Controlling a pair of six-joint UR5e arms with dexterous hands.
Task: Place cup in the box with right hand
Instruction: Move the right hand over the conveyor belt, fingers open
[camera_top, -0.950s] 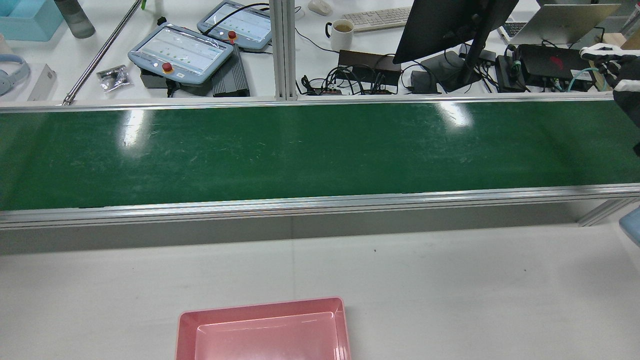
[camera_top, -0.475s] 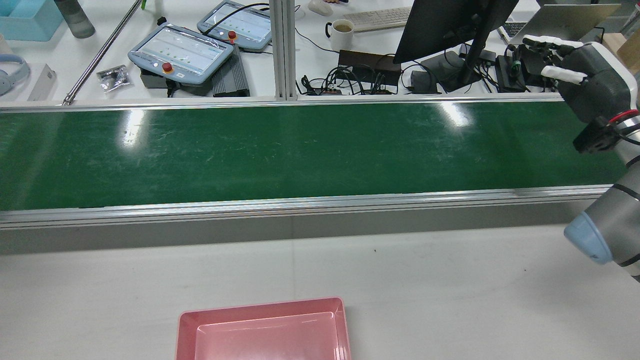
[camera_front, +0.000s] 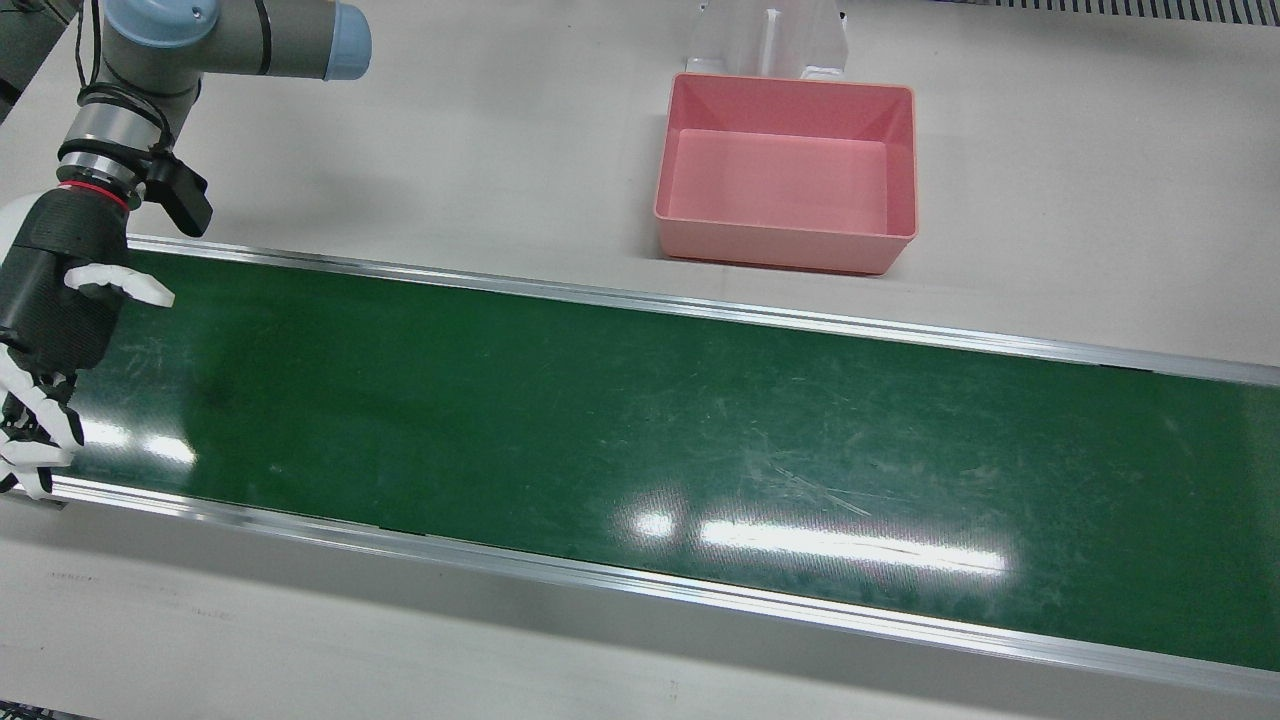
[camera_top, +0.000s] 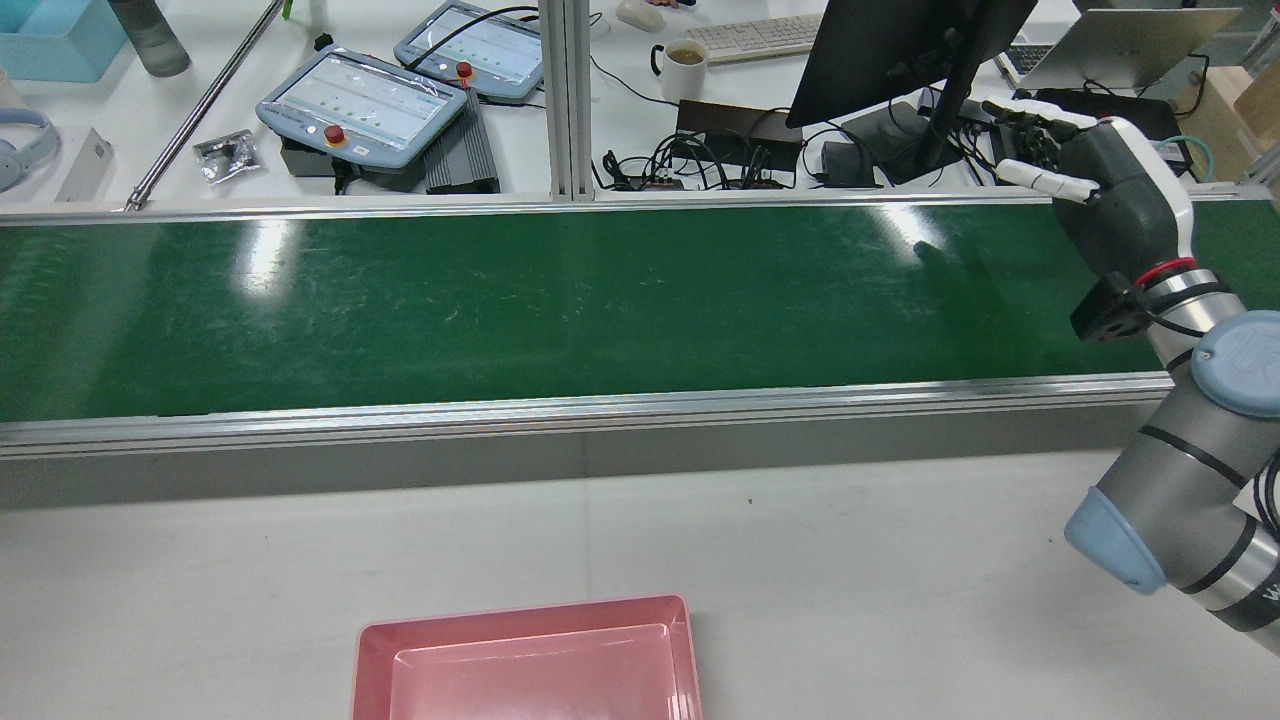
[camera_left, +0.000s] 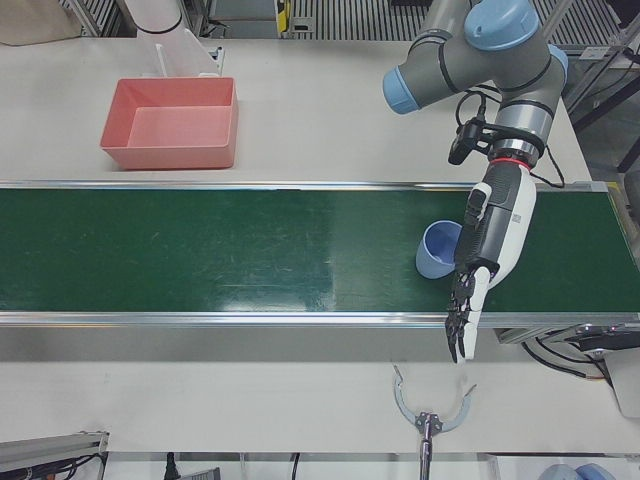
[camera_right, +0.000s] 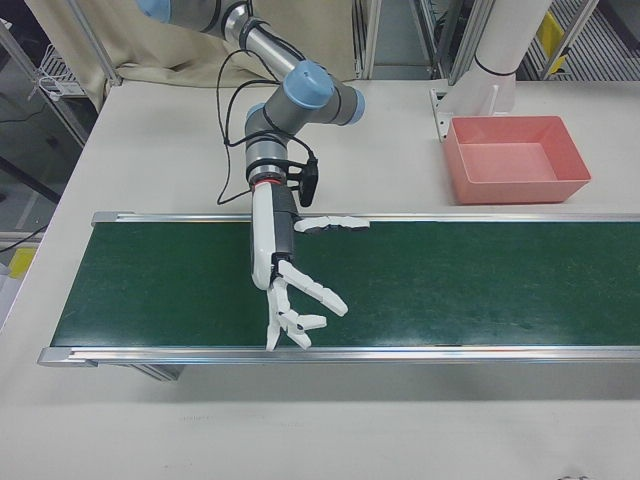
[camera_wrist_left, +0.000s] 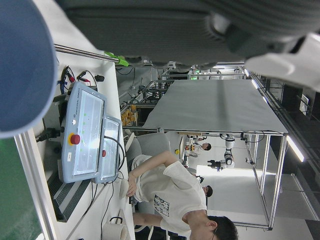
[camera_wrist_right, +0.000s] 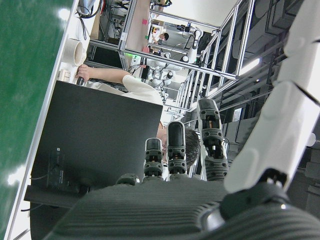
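A light blue cup (camera_left: 438, 250) lies on the green belt (camera_left: 220, 250) in the left-front view, right beside my left hand (camera_left: 490, 245), which is stretched out flat with its fingers apart and holds nothing. The cup fills the upper left of the left hand view (camera_wrist_left: 22, 65). My right hand (camera_top: 1110, 190) is open and empty, with fingers spread over the far right of the belt. It also shows in the front view (camera_front: 55, 300) and the right-front view (camera_right: 285, 270). The pink box (camera_top: 520, 612) stands empty on the white table on the robot's side of the belt.
Behind the belt in the rear view stand a black monitor (camera_top: 900, 50), two teach pendants (camera_top: 365, 105), a mug (camera_top: 685, 65) and cables. A grey clamp-shaped tool (camera_left: 432, 415) tops an upright metal pole behind the belt.
My right arm has swung in from the rear view's right edge. The open hand moved left over the belt's far right part. Box and belt are unchanged.
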